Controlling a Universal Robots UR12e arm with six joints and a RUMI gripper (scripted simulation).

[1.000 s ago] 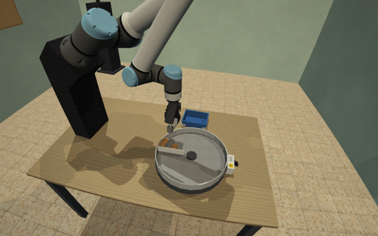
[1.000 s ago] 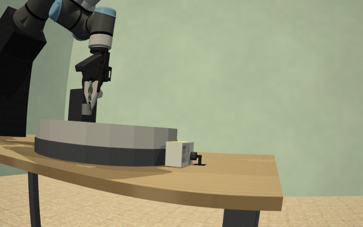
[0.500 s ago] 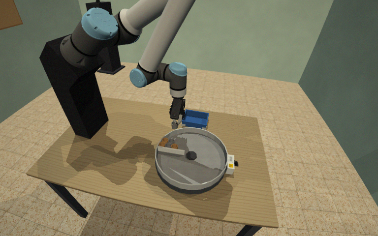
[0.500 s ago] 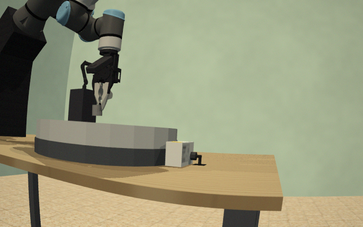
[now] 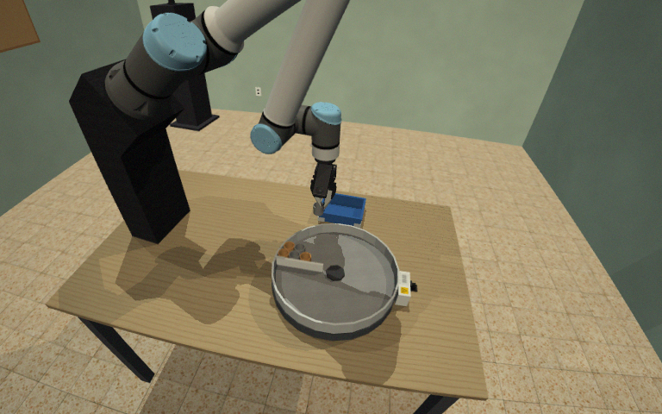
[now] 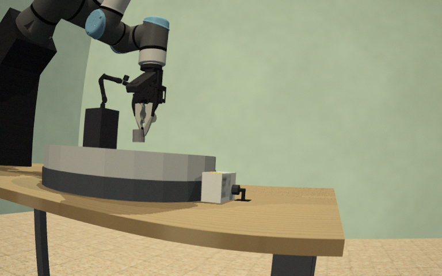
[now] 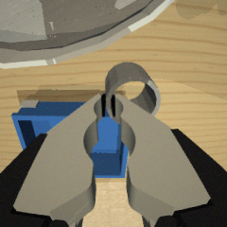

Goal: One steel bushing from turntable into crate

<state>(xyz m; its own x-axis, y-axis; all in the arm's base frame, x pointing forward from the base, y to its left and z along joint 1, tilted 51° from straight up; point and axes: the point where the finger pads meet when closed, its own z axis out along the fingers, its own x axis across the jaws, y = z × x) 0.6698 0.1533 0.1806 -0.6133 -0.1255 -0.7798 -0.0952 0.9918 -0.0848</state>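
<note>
My gripper [image 5: 319, 201] [image 6: 143, 131] [image 7: 108, 95] is shut on the wall of a grey steel bushing [image 5: 317, 209] [image 6: 138, 135] [image 7: 148, 92]. It holds the bushing in the air just past the far rim of the turntable [image 5: 336, 322] [image 6: 130, 163] [image 7: 71, 28], at the left edge of the blue crate [image 5: 341, 215] [image 7: 26, 124]. The other bushings stay on the turntable's left side: orange ones [image 5: 289, 245] [image 5: 305, 255] and a grey one [image 5: 296, 250]. The crate is hidden in the exterior view.
A grey sweeper bar [image 5: 298, 266] and a black hub [image 5: 334, 272] sit inside the turntable. A white control box [image 5: 402, 287] [image 6: 217, 187] is attached at its right. The arm's black pedestal [image 5: 131, 146] stands at the table's left.
</note>
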